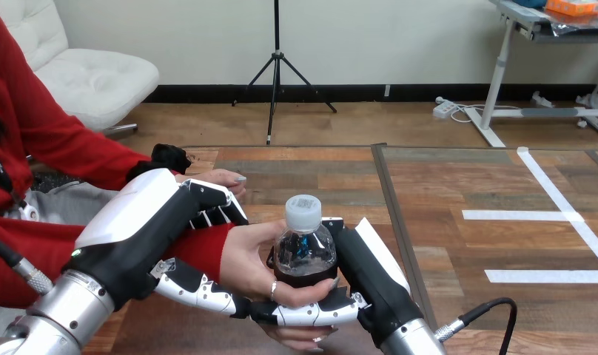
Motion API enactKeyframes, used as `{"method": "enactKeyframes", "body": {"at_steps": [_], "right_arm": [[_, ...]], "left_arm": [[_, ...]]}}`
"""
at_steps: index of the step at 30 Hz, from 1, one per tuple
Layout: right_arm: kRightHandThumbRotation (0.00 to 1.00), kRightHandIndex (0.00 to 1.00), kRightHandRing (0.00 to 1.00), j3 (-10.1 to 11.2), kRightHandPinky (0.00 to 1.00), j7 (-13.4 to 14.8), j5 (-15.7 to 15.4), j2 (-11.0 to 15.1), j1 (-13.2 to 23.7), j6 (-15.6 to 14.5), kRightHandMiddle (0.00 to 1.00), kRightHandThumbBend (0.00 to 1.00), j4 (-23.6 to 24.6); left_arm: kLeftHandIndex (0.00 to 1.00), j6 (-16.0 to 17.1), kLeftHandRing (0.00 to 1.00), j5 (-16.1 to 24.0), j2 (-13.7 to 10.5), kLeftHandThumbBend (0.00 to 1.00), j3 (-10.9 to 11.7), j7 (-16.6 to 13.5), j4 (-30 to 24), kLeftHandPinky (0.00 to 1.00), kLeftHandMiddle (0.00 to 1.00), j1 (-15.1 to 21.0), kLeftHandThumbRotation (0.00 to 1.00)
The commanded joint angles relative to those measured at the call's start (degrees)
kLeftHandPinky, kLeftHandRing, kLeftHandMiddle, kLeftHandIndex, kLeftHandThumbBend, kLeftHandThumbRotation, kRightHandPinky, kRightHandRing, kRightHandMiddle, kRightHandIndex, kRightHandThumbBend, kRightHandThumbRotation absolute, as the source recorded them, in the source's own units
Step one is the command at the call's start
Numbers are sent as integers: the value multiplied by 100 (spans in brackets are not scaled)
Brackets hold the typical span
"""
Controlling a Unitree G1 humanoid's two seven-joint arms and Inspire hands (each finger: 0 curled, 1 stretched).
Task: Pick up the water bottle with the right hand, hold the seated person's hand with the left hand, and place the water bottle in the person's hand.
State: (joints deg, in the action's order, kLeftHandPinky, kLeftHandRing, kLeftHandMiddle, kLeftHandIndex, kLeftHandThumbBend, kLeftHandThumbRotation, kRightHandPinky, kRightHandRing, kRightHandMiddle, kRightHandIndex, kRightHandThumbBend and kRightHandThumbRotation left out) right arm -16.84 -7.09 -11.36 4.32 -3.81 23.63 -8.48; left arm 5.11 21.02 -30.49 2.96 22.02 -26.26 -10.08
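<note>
A small clear water bottle with a white cap and dark liquid stands upright in the person's hand, which is wrapped round the bottle over the table's near left. The person's index finger wraps the bottle's front. My right hand is at the bottle's right side, its thumb across the bottle's front beneath the person's index finger. My left hand grips the person's wrist at the red sleeve, with fingers over the top and the thumb underneath.
The person's other hand rests on the wooden table just behind my left hand. A dark seam runs down the table's middle, and white tape stripes mark its right half. A black cable loops beside my right forearm.
</note>
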Motion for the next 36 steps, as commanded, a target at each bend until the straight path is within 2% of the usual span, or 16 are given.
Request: {"method": "enactKeyframes", "body": {"at_steps": [1,6,11,18,20,21,22,29,36], "right_arm": [[7,42,30,-32,25,-42,6,-141,403,-142,37,87,-5],[7,44,32,-28,27,-110,102,-139,381,-199,39,87,49],[10,47,39,-33,33,-140,124,-130,370,-229,45,89,96],[22,59,54,-47,48,-332,256,-66,352,-338,58,95,219],[27,66,62,-47,56,-380,280,-53,350,-359,66,98,243],[27,66,62,-44,56,-416,314,-48,336,-386,66,98,273],[30,71,67,-40,62,-439,335,-47,325,-407,70,99,294],[40,84,81,-27,77,-564,465,-32,264,-537,83,100,446],[48,91,87,0,83,-638,566,-16,245,-537,89,100,458]], "left_arm": [[48,223,40,-69,98,99,-175,-74,-201,35,46,248,0],[48,184,40,-63,79,98,-169,-49,-241,35,46,250,0],[49,171,40,-122,60,98,-143,-11,-240,35,46,262,0],[49,209,40,-135,52,97,-113,-28,-209,35,46,255,0],[49,235,40,-125,48,97,-108,-43,-198,35,46,253,0],[49,240,40,-114,49,97,-107,-52,-198,35,46,246,0],[49,241,40,-108,51,97,-107,-57,-200,35,46,241,0],[50,289,41,-75,57,98,-105,-101,-175,36,47,237,0],[51,395,44,-48,23,99,-101,-128,-88,39,48,289,0]]}}
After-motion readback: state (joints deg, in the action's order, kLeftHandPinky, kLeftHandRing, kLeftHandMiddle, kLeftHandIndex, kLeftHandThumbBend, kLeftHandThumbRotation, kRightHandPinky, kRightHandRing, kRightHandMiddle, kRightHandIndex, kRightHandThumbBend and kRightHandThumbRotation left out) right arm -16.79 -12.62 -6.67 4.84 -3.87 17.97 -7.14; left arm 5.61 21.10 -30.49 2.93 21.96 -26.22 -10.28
